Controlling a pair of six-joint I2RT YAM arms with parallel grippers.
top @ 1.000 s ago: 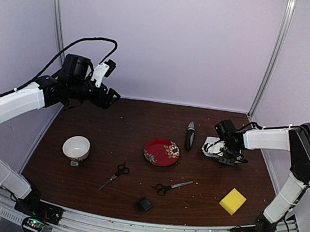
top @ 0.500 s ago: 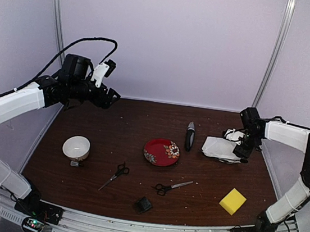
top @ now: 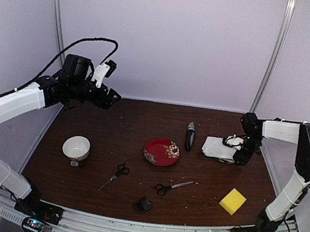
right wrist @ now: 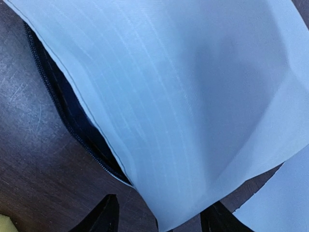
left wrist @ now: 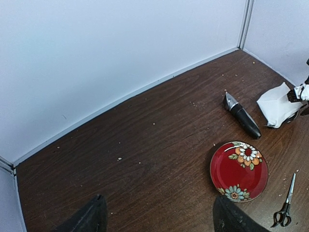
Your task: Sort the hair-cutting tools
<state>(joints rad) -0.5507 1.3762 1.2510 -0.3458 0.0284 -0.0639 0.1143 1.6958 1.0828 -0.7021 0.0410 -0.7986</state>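
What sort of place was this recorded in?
Probably a lab robot booth: plain white walls and metal posts enclose a dark wooden table with staged props, like the red plate and yellow sponge.

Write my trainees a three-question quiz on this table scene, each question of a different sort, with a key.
1. True or false: the electric clipper lies off the red plate, not touching it.
2. Which thing is the right claw at? A. yellow sponge B. white pouch C. white bowl
3. Short answer: which hair-cutting tool lies lowest in the top view?

Key
1. True.
2. B.
3. The attachment block.
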